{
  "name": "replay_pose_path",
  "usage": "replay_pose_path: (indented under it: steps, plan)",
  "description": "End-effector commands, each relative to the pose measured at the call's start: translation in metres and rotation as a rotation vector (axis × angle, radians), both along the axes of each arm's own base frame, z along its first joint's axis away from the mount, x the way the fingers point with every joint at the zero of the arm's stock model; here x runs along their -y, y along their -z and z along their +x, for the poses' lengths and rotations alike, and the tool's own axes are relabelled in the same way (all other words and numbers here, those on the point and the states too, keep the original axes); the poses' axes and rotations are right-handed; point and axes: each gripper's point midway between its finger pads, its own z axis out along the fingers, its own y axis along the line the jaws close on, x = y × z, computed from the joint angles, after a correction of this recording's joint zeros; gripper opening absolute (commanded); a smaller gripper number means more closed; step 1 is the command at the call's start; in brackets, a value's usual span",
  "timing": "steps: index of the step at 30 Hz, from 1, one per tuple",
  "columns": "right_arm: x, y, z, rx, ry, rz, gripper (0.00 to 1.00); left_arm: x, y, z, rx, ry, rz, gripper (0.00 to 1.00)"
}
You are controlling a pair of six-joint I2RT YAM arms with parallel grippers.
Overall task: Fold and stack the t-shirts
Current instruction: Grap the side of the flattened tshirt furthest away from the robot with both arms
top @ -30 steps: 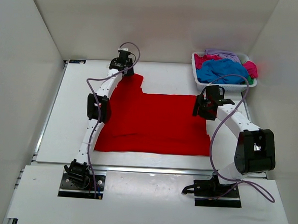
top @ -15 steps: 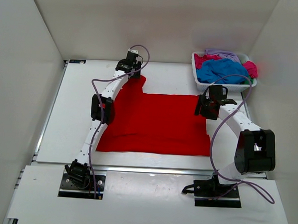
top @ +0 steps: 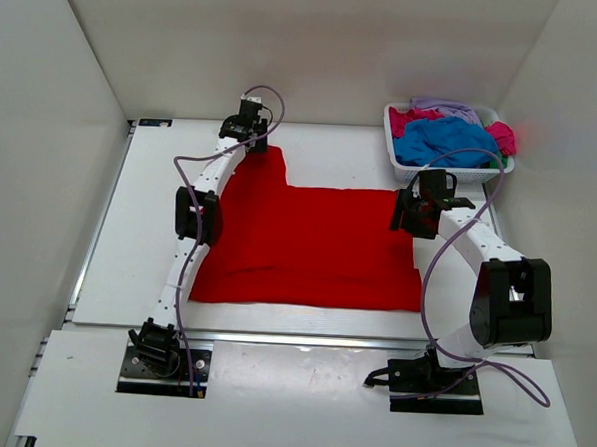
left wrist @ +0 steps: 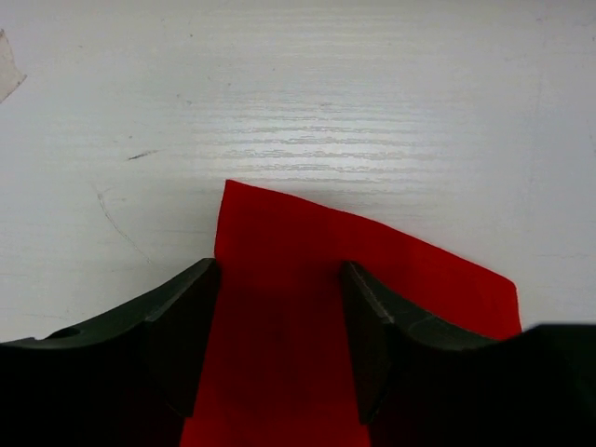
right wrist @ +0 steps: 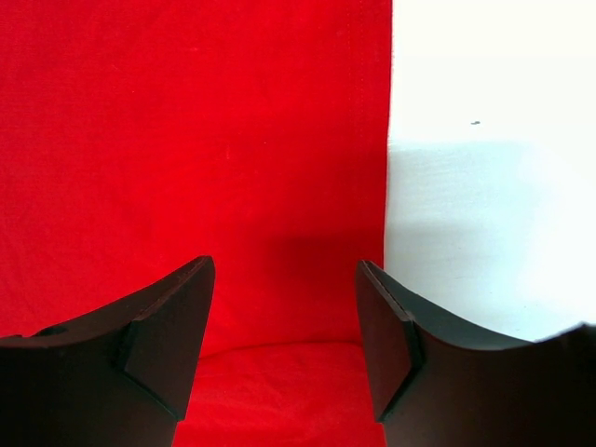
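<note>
The white table (top: 128,225) carries everything. Most of its middle is taken by the red shirt (top: 317,245), spread flat between the two claws, its long near edge running toward the arm bases.

The left arm (top: 191,218) reaches along the shirt's left side to its far corner. The right arm (top: 477,253) bends in from the other side.

Beyond and to the right of the right claw, close to it, a white basket (top: 394,156) sits in the table's far corner. A blue shirt (top: 443,141) lies on top, with a pink shirt (top: 414,119) and a lavender shirt (top: 447,108) behind it.

The left claw (top: 253,143) hangs over the sleeve (left wrist: 307,242) that juts from the far left of the red shirt. From its wrist camera the jaws stand wide apart with nothing pinched. The sleeve lies flat on the table beneath and between the fingers (left wrist: 177,326), and its hem shows just ahead of the tips, with bare table past that. I cannot tell whether the tips touch the cloth.

The right claw (top: 407,215) sits over the shirt's right edge, near the far corner. Its jaws are also spread wide and hold nothing. Red cloth fills the gap between the fingers (right wrist: 163,335). The shirt's side edge runs straight ahead in line with the right fingertip, bare table to its right. A low ridge of cloth crosses the gap close to the camera.
</note>
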Motion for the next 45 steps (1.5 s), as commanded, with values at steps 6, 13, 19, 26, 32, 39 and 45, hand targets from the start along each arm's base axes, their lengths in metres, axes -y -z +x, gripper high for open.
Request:
replay_pose_path:
  steps: [6, 13, 19, 26, 32, 39, 45]
  plan:
    - [0.002, -0.020, 0.016, 0.078, -0.005, 0.013, 0.60, 0.012, -0.045, -0.003, 0.048, 0.029, -0.002, 0.29]
    - [0.004, -0.021, 0.018, 0.097, -0.021, 0.013, 0.60, 0.008, -0.060, -0.005, 0.047, 0.061, -0.013, 0.00]
    - [0.018, -0.018, 0.042, 0.137, 0.024, -0.046, 0.59, 0.023, -0.121, -0.013, 0.114, 0.114, -0.046, 0.00]
    - [0.019, -0.022, 0.094, 0.264, 0.154, -0.064, 0.60, 0.012, -0.144, -0.041, 0.042, 0.138, -0.056, 0.00]
    - [0.018, -0.015, 0.130, 0.331, 0.236, -0.077, 0.62, 0.020, -0.160, -0.051, 0.048, 0.158, -0.065, 0.00]
    - [0.030, 0.014, 0.156, 0.272, 0.274, -0.106, 0.87, 0.021, -0.173, -0.057, 0.053, 0.167, -0.076, 0.00]
    - [0.035, 0.026, 0.166, 0.244, 0.277, -0.121, 0.81, 0.017, -0.171, -0.057, 0.046, 0.165, -0.081, 0.00]
